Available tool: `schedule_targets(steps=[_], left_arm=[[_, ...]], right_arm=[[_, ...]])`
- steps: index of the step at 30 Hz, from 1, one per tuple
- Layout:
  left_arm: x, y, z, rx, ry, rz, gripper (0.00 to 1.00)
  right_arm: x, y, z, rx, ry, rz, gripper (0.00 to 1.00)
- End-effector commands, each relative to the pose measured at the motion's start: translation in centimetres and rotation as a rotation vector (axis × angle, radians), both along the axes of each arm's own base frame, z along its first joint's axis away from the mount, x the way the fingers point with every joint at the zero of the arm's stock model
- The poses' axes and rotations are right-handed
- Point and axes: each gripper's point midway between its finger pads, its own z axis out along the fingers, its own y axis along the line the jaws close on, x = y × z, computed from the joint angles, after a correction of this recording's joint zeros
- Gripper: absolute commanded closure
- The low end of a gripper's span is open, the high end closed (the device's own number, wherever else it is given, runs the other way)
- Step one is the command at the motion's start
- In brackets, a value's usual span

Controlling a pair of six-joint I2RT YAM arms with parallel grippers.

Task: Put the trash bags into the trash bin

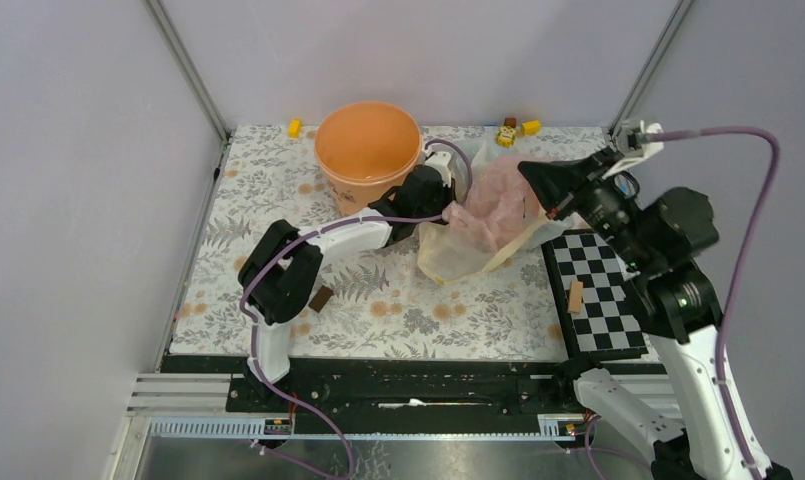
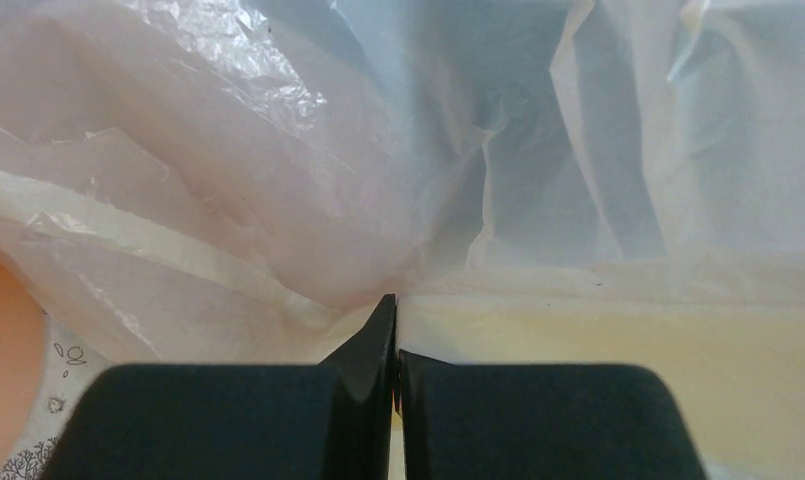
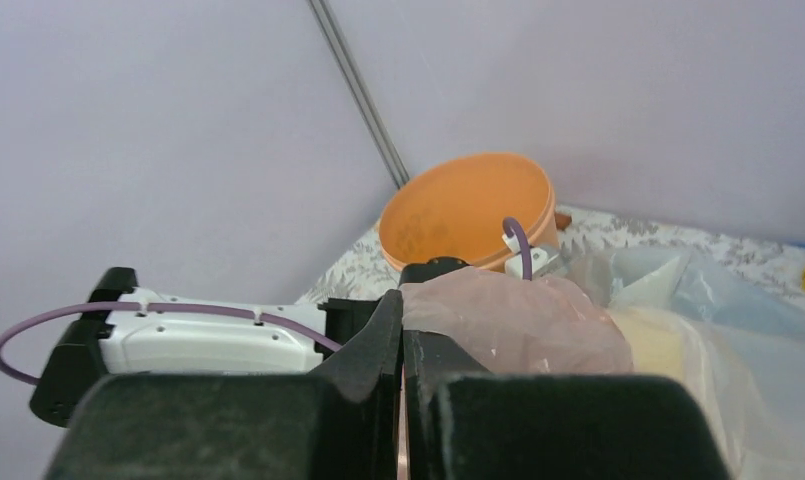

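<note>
The pale-pink trash bag hangs from my right gripper above the floral mat, right of the peach-orange trash bin, which stands upright with nothing visible inside. My left gripper is at the bag's left edge. In the left wrist view it is shut, and the pink film puckers into its tips. My right gripper is at the bag's right side. In the right wrist view it is shut on the pink film, which drapes over one finger, with the bin beyond.
A cream-yellow bag and a clear whitish bag lie under and behind the pink one. A checkerboard with a wooden block sits at the right. Small toys line the back edge, and a brown block lies by the left arm.
</note>
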Motion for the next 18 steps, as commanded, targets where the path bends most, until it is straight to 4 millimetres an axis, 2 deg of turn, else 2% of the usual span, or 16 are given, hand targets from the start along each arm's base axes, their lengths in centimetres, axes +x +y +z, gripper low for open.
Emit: schedule_targets(steps=[1, 3, 5, 6, 8, 12, 14, 16, 17, 18], left_arm=[[0.6, -0.7, 3.7, -0.062, -0.094, -0.008, 1.0], [0.4, -0.4, 5.1, -0.067, -0.119, -0.01, 0.99], [0.2, 0.1, 6.6, -0.074, -0.137, -0.007, 0.92], [-0.1, 0.4, 8.1, -0.086, -0.151, -0.01, 0.84], [-0.9, 1.2, 10.2, -0.11, -0.163, -0.016, 0.66], [-4.0, 2.9, 15.0, -0.23, -0.175, -0.033, 0.3], [-5.3, 4.7, 16.4, -0.247, -0.184, 0.003, 0.2], [-6.4, 7.2, 17.1, -0.239, -0.186, 0.058, 0.06], [-7.1, 8.5, 17.3, -0.238, -0.178, 0.074, 0.02], [-7.8, 9.9, 16.4, -0.214, -0.15, 0.088, 0.01]], right_arm=[[-1.9, -0.8, 2.8, 0.047, -0.101, -0.004, 1.0], [-3.0, 0.0, 3.4, 0.041, -0.121, 0.063, 1.0], [-4.5, 1.0, 4.4, 0.046, -0.153, 0.158, 1.0], [-5.4, 1.7, 4.9, 0.049, -0.17, 0.224, 1.0], [-6.0, 2.5, 5.6, 0.063, -0.168, 0.29, 1.0], [-5.2, 4.0, 5.1, 0.081, -0.12, 0.371, 1.0], [-4.6, 4.9, 4.5, 0.105, -0.099, 0.417, 1.0], [-4.4, 5.9, 3.6, 0.134, -0.068, 0.486, 1.0], [-4.2, 6.3, 3.1, 0.154, -0.05, 0.512, 1.0], [-3.9, 6.7, 2.5, 0.178, -0.017, 0.537, 1.0]])
